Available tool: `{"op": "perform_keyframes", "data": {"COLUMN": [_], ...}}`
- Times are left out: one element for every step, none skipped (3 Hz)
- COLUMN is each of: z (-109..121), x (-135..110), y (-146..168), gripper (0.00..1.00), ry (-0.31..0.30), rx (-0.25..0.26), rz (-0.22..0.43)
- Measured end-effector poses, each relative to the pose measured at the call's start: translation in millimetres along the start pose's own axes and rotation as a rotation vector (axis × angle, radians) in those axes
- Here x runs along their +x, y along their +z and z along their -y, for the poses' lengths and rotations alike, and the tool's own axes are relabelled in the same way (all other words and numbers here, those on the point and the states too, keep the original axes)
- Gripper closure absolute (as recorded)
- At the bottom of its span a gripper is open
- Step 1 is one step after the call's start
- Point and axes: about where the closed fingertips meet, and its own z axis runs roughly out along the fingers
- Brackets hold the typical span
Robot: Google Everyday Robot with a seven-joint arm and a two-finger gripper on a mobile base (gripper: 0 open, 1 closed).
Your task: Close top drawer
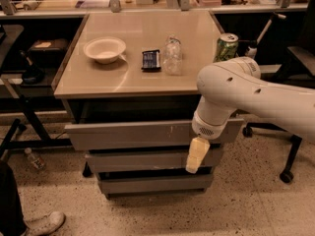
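The top drawer (133,134) is the widest grey front under the tan tabletop (147,82), with small pale scratches right of centre. Its front stands only a little forward of the table edge, and its inside is hidden. My gripper (196,156) hangs down pale yellow from the white arm (246,90). It sits in front of the drawer's right part, its tip over the narrower drawer below.
Two narrower grey drawers (142,160) sit below. On the tabletop are a white bowl (104,49), a dark packet (151,60), a clear bottle (172,55) and a green can (226,47). An office chair (295,82) stands at right. A shoe (44,223) and a small bottle (35,159) are on the floor at left.
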Motion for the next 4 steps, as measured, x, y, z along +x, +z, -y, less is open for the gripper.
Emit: {"op": "perform_keyframes", "data": {"z": [0.0, 0.0, 0.0, 0.1], "x": [0.0, 0.0, 0.0, -0.1], "y": [0.0, 0.0, 0.0, 0.2], "gripper": [0.19, 0.43, 0.66, 0.89], "ry": [0.000, 0.000, 0.000, 0.000], "rx": [0.000, 0.000, 0.000, 0.000], "rz": [0.000, 0.000, 0.000, 0.000]}}
